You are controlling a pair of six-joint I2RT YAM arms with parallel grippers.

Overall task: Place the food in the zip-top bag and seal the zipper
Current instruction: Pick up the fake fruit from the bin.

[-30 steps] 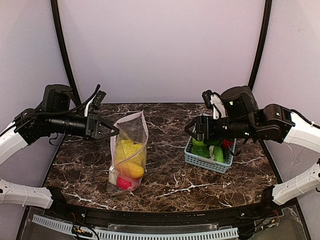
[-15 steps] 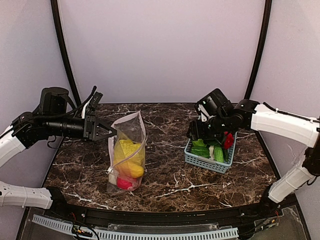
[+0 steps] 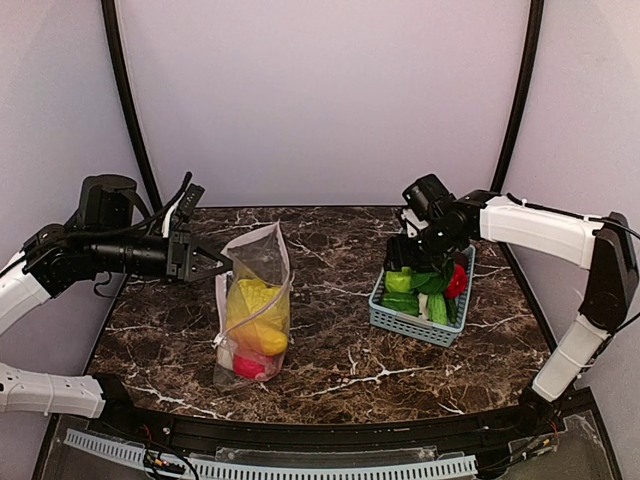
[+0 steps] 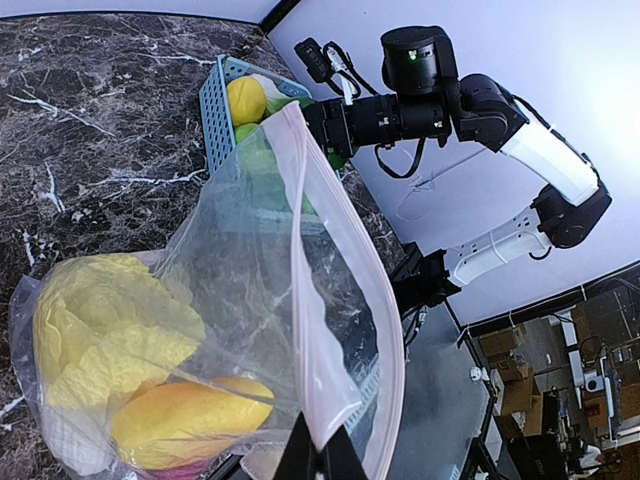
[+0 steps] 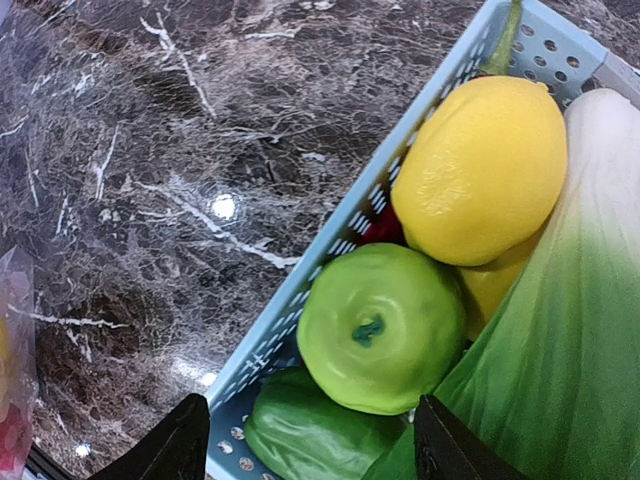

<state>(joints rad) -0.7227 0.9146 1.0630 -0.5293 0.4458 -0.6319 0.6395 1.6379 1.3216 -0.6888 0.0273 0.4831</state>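
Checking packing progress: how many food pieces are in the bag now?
3: napa cabbage uppermost, orange-yellow pepper below it, red fruit at the bottom. More may be hidden behind them.

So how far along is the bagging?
Done: cabbage, pepper and red fruit are inside the bag. In hand: left gripper pinches the bag's mouth, holding it up and open; right gripper is open over the basket, above the apple. Left: apple and lemon lie in the basket, and the zipper is unsealed.
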